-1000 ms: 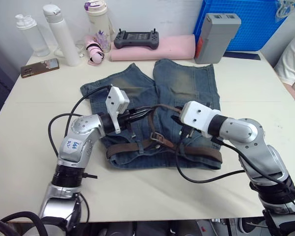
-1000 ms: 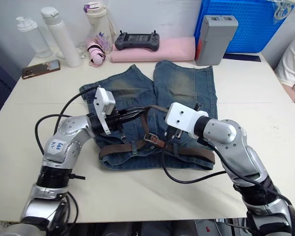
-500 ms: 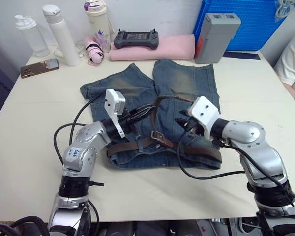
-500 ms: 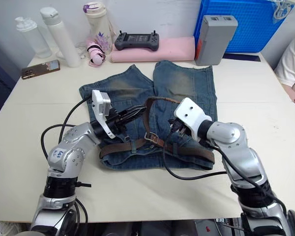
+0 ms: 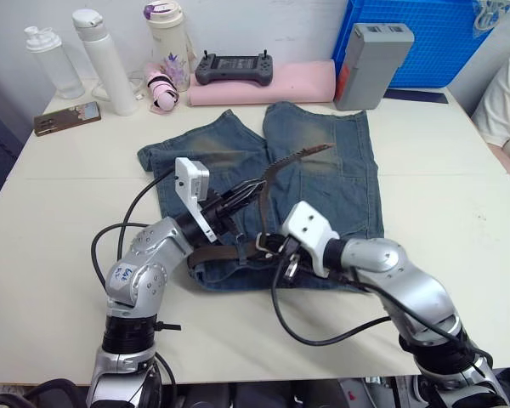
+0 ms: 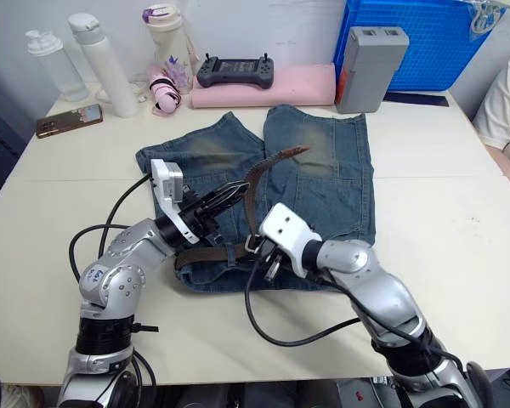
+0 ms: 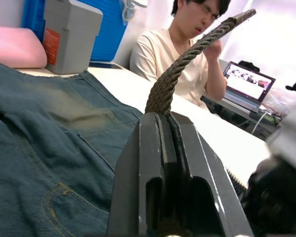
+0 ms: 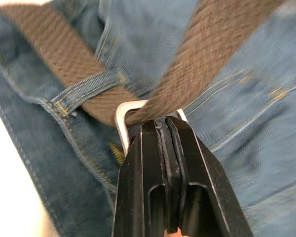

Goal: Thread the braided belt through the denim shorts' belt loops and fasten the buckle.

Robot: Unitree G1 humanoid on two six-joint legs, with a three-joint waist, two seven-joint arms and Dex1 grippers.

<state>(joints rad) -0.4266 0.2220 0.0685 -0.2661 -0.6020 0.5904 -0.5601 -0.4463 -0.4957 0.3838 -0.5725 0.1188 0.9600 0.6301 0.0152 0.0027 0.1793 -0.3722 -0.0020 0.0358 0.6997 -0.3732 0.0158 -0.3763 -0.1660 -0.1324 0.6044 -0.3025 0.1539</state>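
As my right gripper (image 8: 164, 129) slid along to clamp the buckle (image 8: 126, 114), my left gripper (image 5: 257, 189) pinched the belt (image 5: 276, 168), tip raised; shorts (image 5: 340, 161) lay mid-desk (image 5: 51, 238). Fastening looked imminent.

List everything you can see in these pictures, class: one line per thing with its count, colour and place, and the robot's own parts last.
denim shorts: one, faded blue, table centre.
braided belt: one, brown, along the waistband, free end lifted.
buckle: one, silver, at the waistband.
bottles: three, white and clear, far left.
phone: one, far left edge.
controller: one, dark grey, on the pink pad.
grey box: one, far side.
crate: one, blue, far right.
person: one, cream shirt, right of the table.
left gripper: shut on the belt.
right gripper: shut at the buckle.
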